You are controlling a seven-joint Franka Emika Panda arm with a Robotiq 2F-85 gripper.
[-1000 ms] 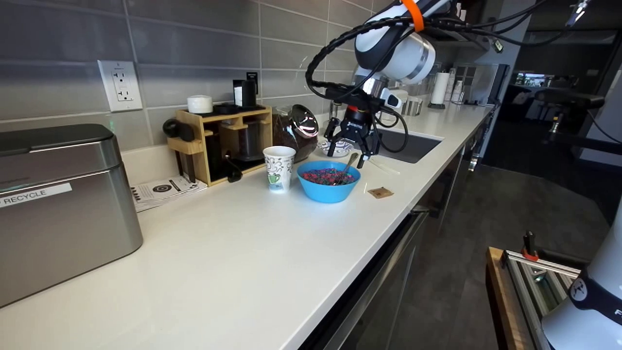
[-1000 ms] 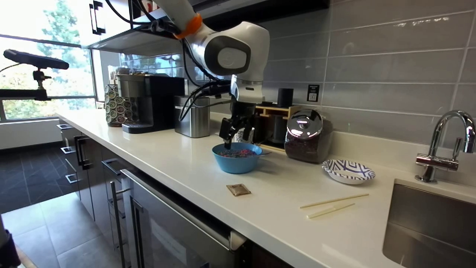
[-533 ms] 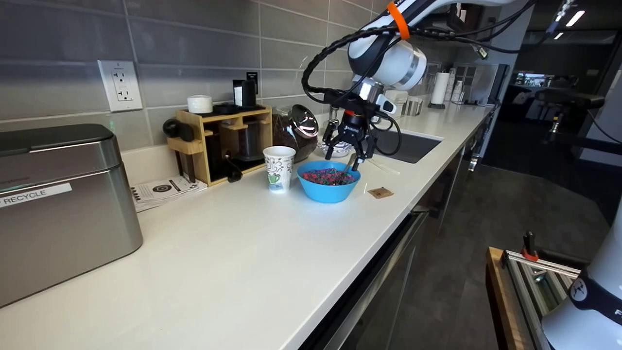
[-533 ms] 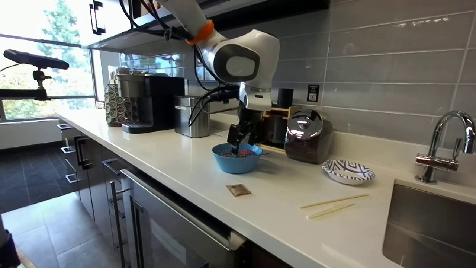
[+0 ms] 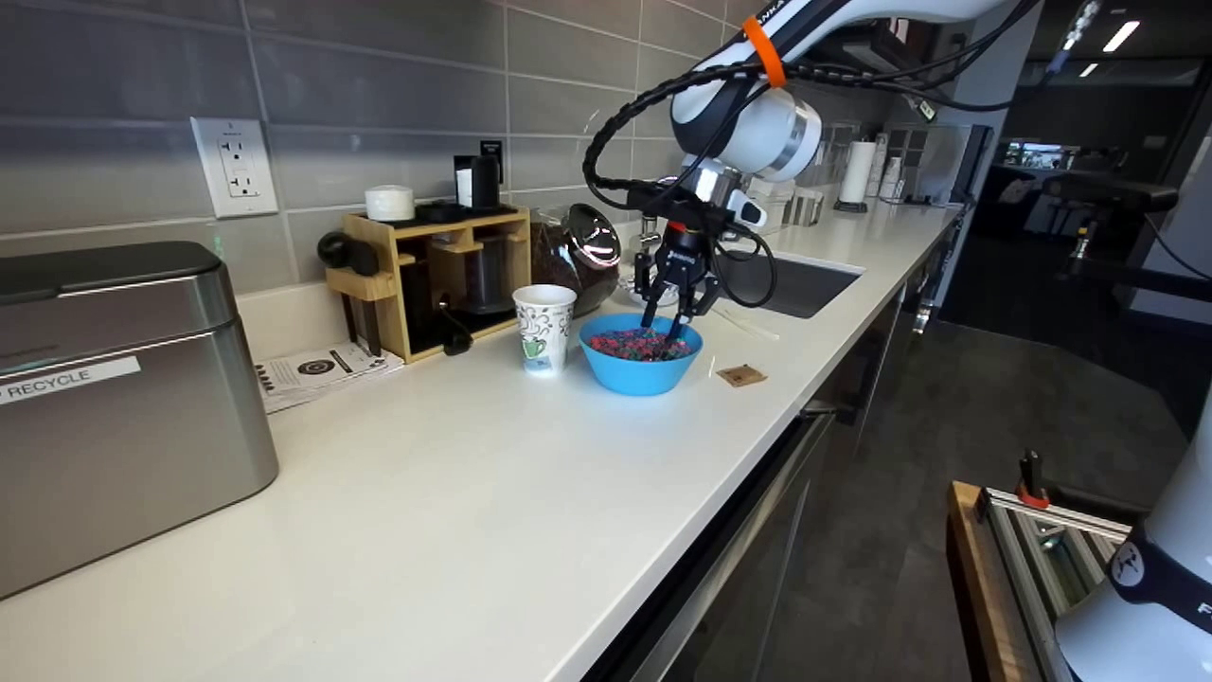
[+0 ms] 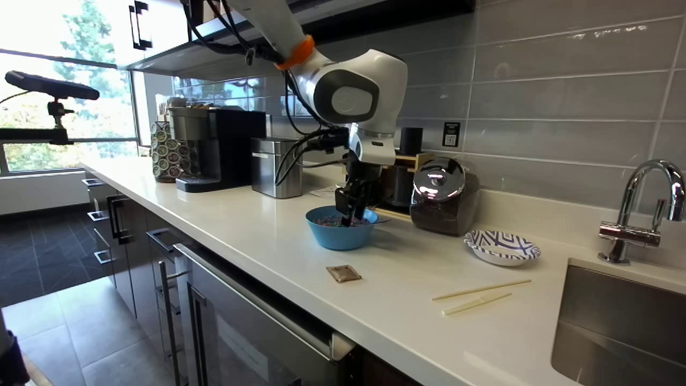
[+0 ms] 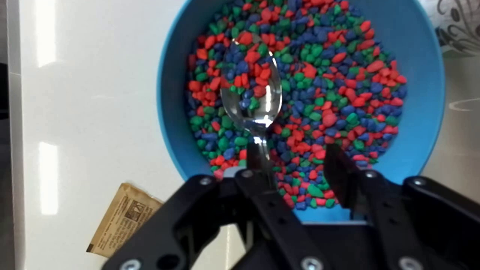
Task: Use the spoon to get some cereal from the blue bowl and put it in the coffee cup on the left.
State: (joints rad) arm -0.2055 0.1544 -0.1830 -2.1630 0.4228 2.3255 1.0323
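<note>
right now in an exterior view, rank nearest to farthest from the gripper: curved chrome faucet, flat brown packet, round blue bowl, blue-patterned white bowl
In an exterior view, from the gripper:
1. Round blue bowl: directly below it.
2. Flat brown packet: in front of that bowl.
3. Blue-patterned white bowl: toward the picture's right.
4. Curved chrome faucet: farthest right.

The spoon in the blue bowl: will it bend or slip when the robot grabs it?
The spoon looks like shiny metal, so it's probably stiff and shouldn't bend easily. Its smooth surface might be a bit slippery. Loose coloured bits lie on it, so some would likely spill if it tilts.
</note>
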